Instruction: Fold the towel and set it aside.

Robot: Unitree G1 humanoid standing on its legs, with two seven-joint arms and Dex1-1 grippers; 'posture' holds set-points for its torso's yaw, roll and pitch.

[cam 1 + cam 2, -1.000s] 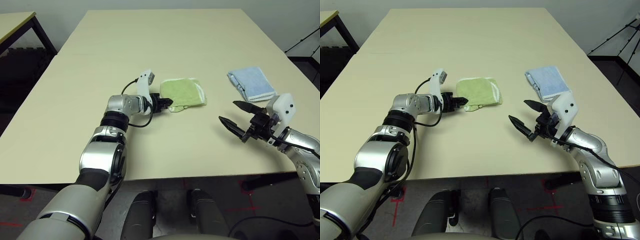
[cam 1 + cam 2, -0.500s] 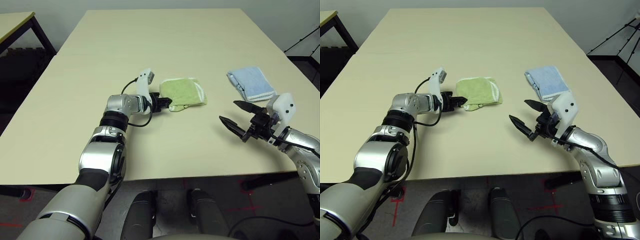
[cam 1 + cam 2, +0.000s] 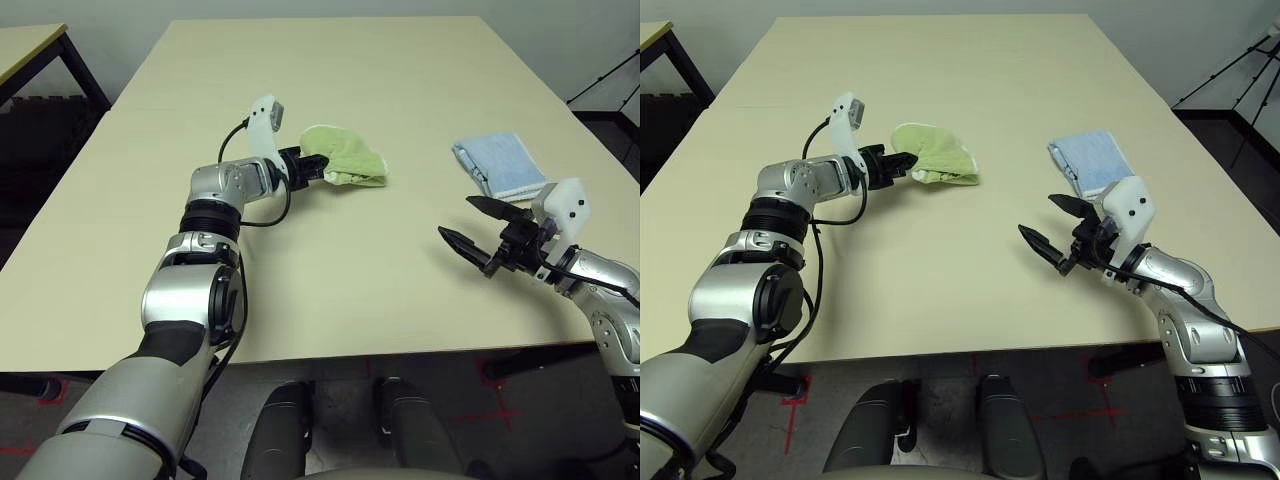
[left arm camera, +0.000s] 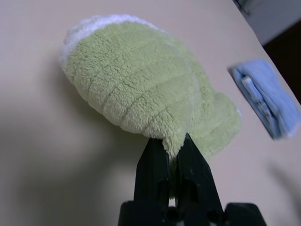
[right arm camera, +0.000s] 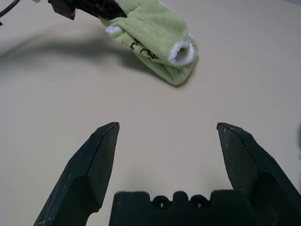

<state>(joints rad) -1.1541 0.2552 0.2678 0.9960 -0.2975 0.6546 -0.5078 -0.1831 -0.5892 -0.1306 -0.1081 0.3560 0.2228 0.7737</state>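
Note:
The light green towel (image 3: 348,157) is folded into a thick bundle, with its near edge lifted off the table and its far end resting on the surface. My left gripper (image 3: 318,163) is shut on that near edge; in the left wrist view the cloth (image 4: 141,89) is pinched between the two fingers. Dark writing and white edging show on the towel (image 5: 155,37) in the right wrist view. My right gripper (image 3: 478,232) stands open above the table near the front right, well apart from the towel, with nothing between its fingers.
A folded light blue cloth (image 3: 500,166) lies on the right side of the table, just beyond my right gripper. The tan table (image 3: 330,80) stretches bare to the back. A second table's corner (image 3: 30,45) stands at the far left.
My left gripper has lifted the towel's near edge and carried it back and to the left; the towel has bunched into a rounder bundle. The right gripper has stayed put.

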